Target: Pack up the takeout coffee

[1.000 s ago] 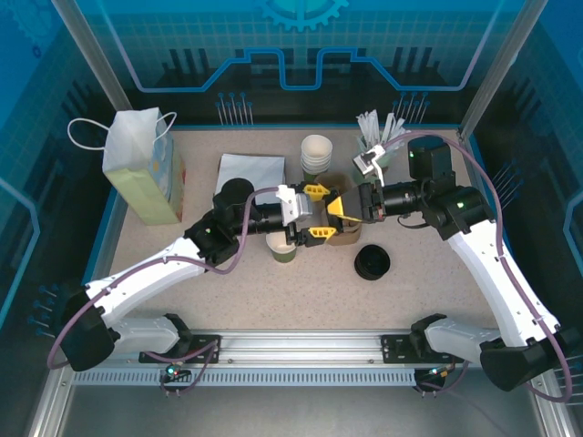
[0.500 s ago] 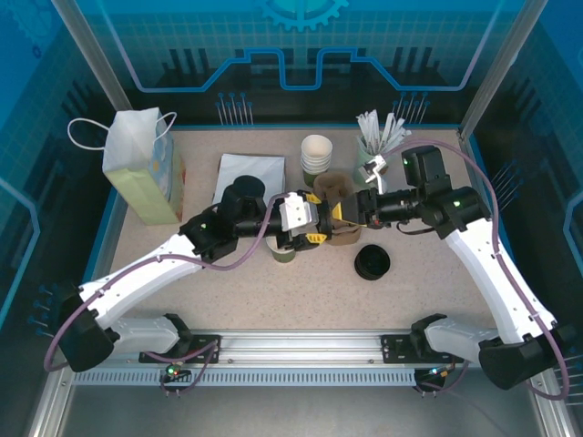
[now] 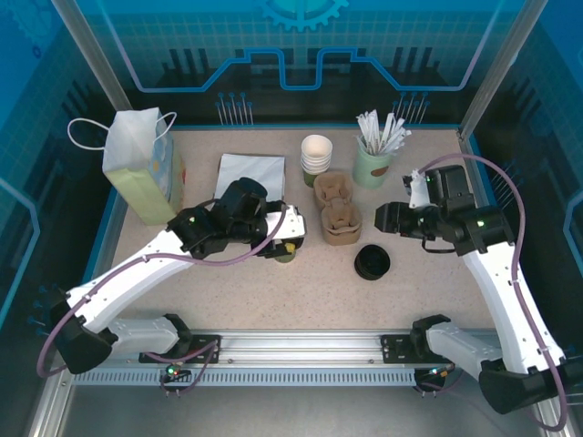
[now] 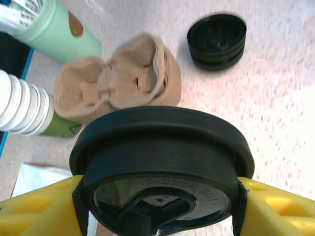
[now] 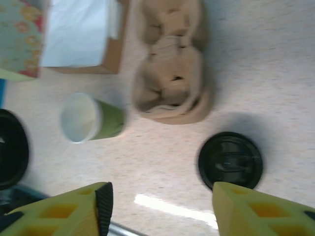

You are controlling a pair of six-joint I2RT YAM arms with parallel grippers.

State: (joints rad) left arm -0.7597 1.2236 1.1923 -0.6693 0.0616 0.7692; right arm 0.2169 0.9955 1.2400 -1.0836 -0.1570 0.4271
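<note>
One olive-green cup, speckled beige table, blue walls

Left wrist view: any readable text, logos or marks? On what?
"CAUTION HOT!": raised letters on the black lid held in the left gripper; faint, punctuation unsure.
Triangular mark on the olive-green side of the cup stack: too small to read.
Brown oval on the mint-green cup: no lettering legible.
</note>
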